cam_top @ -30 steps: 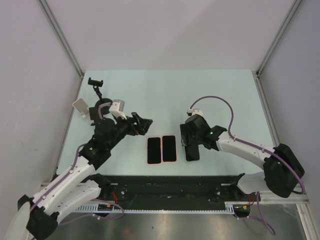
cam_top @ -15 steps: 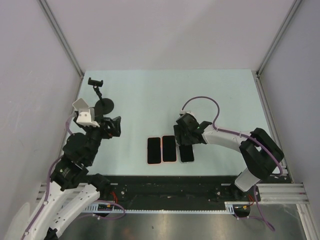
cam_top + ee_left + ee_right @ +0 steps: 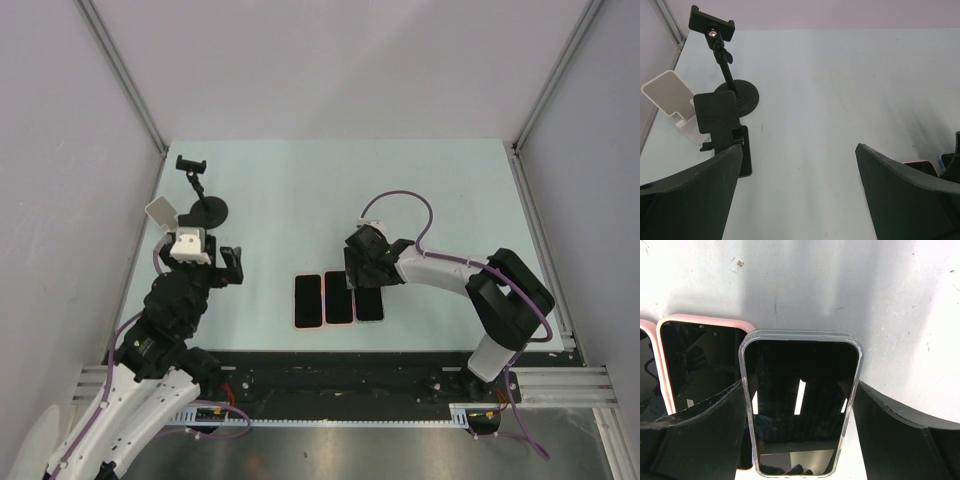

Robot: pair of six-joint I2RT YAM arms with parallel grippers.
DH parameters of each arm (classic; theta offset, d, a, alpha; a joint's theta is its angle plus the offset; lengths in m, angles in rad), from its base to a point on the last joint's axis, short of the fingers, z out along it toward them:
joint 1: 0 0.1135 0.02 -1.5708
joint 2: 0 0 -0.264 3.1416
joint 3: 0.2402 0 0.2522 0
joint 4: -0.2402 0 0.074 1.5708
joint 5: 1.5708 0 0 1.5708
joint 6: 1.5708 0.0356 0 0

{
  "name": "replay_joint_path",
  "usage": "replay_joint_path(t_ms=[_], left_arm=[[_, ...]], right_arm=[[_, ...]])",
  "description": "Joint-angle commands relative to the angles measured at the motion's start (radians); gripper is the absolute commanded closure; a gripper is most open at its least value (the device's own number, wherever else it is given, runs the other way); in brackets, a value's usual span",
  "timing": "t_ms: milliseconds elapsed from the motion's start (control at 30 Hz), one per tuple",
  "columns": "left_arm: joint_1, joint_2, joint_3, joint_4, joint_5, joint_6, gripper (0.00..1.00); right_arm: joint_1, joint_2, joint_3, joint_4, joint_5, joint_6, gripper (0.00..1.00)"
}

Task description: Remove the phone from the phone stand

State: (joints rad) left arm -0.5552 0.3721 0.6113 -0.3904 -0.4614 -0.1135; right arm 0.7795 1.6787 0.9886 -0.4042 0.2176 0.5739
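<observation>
My right gripper (image 3: 366, 285) is shut on a black phone in a clear case (image 3: 800, 405), its fingers against the phone's two long edges. The phone (image 3: 369, 304) lies low at the table, face up, right beside two pink-cased phones (image 3: 339, 297) (image 3: 307, 300). In the right wrist view the nearer pink phone (image 3: 700, 365) touches its left side. My left gripper (image 3: 800, 200) is open and empty, at the left of the table (image 3: 228, 262). The phone stands in front of it hold no phone.
A black clamp stand on a round base (image 3: 735, 95) (image 3: 203, 205), a white stand (image 3: 670, 97) (image 3: 162, 214) and a small black stand (image 3: 715, 112) sit at the far left. Frame rails run along both sides of the table (image 3: 430, 190).
My right gripper has carried the clear-cased phone left, up against the pink phones. My left arm has drawn back from the table's middle to the left side.
</observation>
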Motion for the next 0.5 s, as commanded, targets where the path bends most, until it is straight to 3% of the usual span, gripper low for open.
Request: replay_joint_path(t_ms=[0, 133, 467], left_arm=[[0.017, -0.001, 0.004, 0.031, 0.003, 0.035, 0.00], [0.020, -0.001, 0.002, 0.031, 0.009, 0.037, 0.00], [0.021, 0.002, -0.001, 0.031, 0.023, 0.040, 0.00]], right_arm=[[0.004, 0.006, 0.027, -0.018, 0.046, 0.034, 0.53], [0.007, -0.017, 0.027, -0.042, 0.068, 0.032, 0.52], [0.017, -0.043, 0.027, -0.061, 0.078, 0.032, 0.34]])
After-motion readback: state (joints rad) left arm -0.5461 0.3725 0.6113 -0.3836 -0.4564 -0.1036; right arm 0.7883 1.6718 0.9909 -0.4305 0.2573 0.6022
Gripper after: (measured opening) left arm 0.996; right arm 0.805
